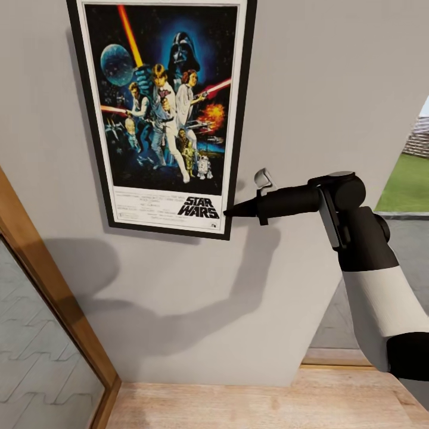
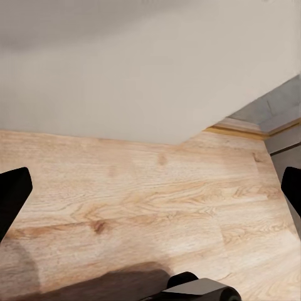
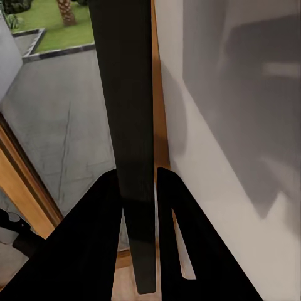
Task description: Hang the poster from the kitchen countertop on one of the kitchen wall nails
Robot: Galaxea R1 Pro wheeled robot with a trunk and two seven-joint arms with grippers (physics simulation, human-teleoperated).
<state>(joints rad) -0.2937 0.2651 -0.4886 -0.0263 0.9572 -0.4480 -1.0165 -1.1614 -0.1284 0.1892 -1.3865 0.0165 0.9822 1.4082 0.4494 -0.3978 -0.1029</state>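
- One poster [image 1: 164, 113], upright against a pale grey wall [image 1: 333, 89], slightly tilted; thin black frame, white border, colourful figures on a dark blue-black ground. Legible title at the bottom: "STAR WARS" in black block letters. Smaller credit lines beside the title are too fine to read.
- One right gripper [image 1: 229, 212], black, reaching in from the right side of the head view on a black-and-white arm [image 1: 381, 298]; its tip meets the poster's lower right corner. In the right wrist view the poster [image 3: 128, 125] appears edge-on as a dark strip running between the two black fingers [image 3: 81, 251], which sit closed against it on either side.
- One left gripper [image 2: 150, 194], pointing down at a light wooden floor [image 2: 157, 200]; the two dark fingertips [image 2: 12, 194] stand at opposite edges of the left wrist view, spread wide with nothing between them.
- One wooden door or window frame [image 1: 47, 286], at the left of the head view.
- One opening at the right of the head view, giving onto grey paving and green grass [image 1: 411, 185].
- One arm shadow [image 1: 196, 310], cast on the wall below the poster.
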